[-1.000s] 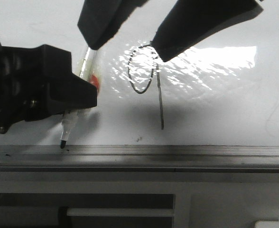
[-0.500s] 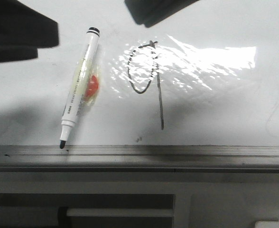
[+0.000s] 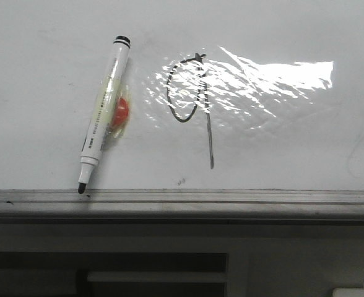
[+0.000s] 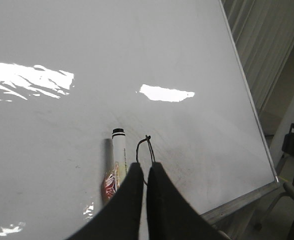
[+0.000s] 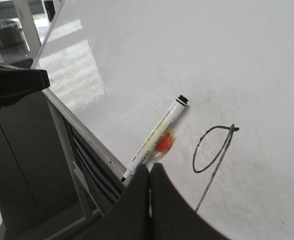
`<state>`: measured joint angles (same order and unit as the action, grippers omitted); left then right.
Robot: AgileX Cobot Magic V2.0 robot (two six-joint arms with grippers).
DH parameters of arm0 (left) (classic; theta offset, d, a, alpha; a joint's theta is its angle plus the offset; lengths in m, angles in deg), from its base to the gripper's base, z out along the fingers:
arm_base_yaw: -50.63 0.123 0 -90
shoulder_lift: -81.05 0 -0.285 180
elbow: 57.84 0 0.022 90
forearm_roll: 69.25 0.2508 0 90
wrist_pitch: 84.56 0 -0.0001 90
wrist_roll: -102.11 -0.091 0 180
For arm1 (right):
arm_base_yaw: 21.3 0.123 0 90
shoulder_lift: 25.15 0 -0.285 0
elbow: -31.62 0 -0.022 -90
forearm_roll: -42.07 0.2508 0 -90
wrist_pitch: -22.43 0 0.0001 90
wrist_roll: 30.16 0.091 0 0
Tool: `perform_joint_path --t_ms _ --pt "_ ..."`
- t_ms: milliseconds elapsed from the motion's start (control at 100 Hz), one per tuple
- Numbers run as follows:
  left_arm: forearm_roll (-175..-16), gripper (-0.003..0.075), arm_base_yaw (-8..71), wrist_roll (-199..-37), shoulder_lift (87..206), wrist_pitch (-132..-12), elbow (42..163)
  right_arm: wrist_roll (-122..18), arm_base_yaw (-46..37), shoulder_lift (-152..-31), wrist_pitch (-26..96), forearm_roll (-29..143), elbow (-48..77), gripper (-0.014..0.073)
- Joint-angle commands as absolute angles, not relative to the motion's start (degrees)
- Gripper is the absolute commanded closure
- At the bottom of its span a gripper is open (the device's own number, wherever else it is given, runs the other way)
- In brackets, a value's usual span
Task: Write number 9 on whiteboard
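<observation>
The number 9 [image 3: 210, 142] stands in thin black marker on the whiteboard [image 3: 281, 148], an oval loop with a long straight tail. To its left a white marker pen [image 3: 101, 117] lies slanted against the board, its uncapped black tip on the grey ledge [image 3: 231, 198]; an orange-red blob [image 3: 120, 111] is taped to its barrel. No gripper shows in the front view. My left gripper [image 4: 146, 166] is shut and empty, off the board, over the pen [image 4: 119, 155] and the 9 [image 4: 138, 148]. My right gripper [image 5: 150, 167] is also shut and empty, above the pen [image 5: 159, 135] and 9 [image 5: 216, 165].
Below the ledge a grey cabinet front [image 3: 157, 272] with slots is visible. The board's metal frame edge [image 4: 247, 100] runs along one side, with stand parts [image 4: 287, 130] beyond it. A dark block [image 5: 12, 85] juts in past the board's ledge [image 5: 82, 132].
Both arms have pulled back out of the front view. The left gripper, which was at the pen a second ago, has let it go; the pen stays leaning on the board.
</observation>
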<state>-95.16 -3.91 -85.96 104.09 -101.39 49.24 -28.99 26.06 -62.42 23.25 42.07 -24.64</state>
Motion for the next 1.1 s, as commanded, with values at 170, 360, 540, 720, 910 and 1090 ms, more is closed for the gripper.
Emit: perform_joint_path --t_ms 170,360,540,720,910,1090 --pt "-94.26 0.0741 -3.76 -86.27 95.75 -104.56 45.85 -29.58 26.12 -47.11 20.93 40.94 -33.75 0.0655" --pt "-95.27 0.0741 -3.76 -86.27 95.74 -104.55 45.09 -29.58 26.12 -42.29 20.93 40.94 -37.12 0.0655" --pt "-95.27 0.0741 -3.76 -86.27 95.74 -104.55 45.09 -29.58 26.12 -42.29 21.07 40.94 -37.82 0.0655" --pt "-95.27 0.0741 -3.76 -86.27 95.74 -104.55 45.09 -29.58 26.12 -42.29 21.07 40.94 -37.82 0.0655" --pt "-95.27 0.0741 -3.76 -86.27 95.74 -104.55 45.09 -29.58 26.12 -42.29 21.07 40.94 -37.82 0.0655" --pt "-93.7 0.0741 -3.64 -86.27 95.74 -104.66 43.78 -29.58 26.12 -42.29 21.07 40.94 -37.82 0.0655"
